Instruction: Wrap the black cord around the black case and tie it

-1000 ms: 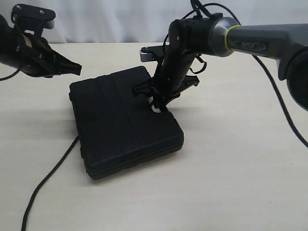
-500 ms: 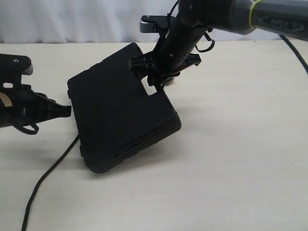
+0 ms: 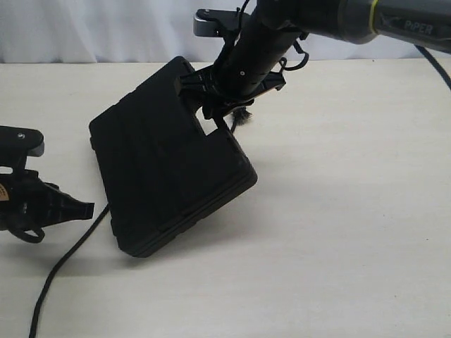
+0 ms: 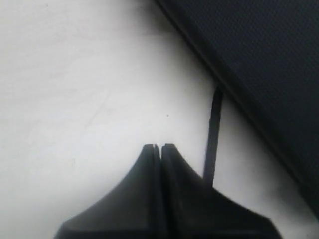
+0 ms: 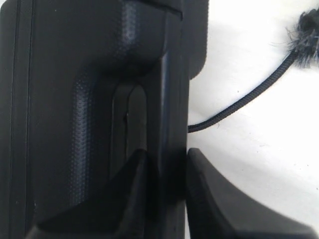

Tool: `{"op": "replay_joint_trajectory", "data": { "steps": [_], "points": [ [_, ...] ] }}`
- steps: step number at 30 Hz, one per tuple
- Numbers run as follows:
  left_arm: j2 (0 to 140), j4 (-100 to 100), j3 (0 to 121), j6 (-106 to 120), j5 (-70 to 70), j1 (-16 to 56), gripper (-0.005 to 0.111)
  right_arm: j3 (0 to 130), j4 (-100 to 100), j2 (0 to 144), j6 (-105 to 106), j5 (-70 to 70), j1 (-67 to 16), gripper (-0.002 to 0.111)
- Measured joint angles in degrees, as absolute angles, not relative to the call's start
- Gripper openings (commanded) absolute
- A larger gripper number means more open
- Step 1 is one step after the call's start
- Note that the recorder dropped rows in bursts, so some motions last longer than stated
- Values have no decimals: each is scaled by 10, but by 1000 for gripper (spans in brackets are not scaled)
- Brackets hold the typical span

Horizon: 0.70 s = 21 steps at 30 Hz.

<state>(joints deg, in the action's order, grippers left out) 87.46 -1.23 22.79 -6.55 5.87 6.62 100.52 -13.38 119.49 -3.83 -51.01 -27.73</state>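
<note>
My right gripper (image 3: 220,113) is shut on the handle edge of the black case (image 3: 165,176) and holds that right edge up, so the case stands tilted on its left edge. The right wrist view shows one of the fingers (image 5: 134,174) inside the handle slot and the other outside the case (image 5: 70,99). The black cord (image 3: 67,264) runs from under the case toward the front left; its frayed tuft (image 3: 243,116) lies behind the case, also seen as the tuft (image 5: 305,30). My left gripper (image 3: 86,210) is shut and empty, low beside the cord (image 4: 214,134).
The cream table (image 3: 338,232) stretches out to the right and front of the case. A white backdrop (image 3: 106,28) stands behind it. The right arm (image 3: 394,24) reaches in from the upper right.
The right gripper has tipped the case's right edge higher and a little left. The left arm has come down and forward, now low beside the cord at the case's left corner.
</note>
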Motion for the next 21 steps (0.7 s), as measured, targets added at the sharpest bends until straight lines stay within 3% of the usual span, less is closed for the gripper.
{"op": "replay_joint_trajectory", "data": {
  "steps": [8,17,21],
  "points": [
    [876,39,223,-70,52,170,0,1005,-122,1194,-37,-511,-278,4],
    [998,39,233,-47,137,164,0,1005,-105,1185,-38,-519,-279,4],
    [1012,39,258,-44,126,116,0,1005,-100,1183,-38,-523,-279,4]
  ]
}}
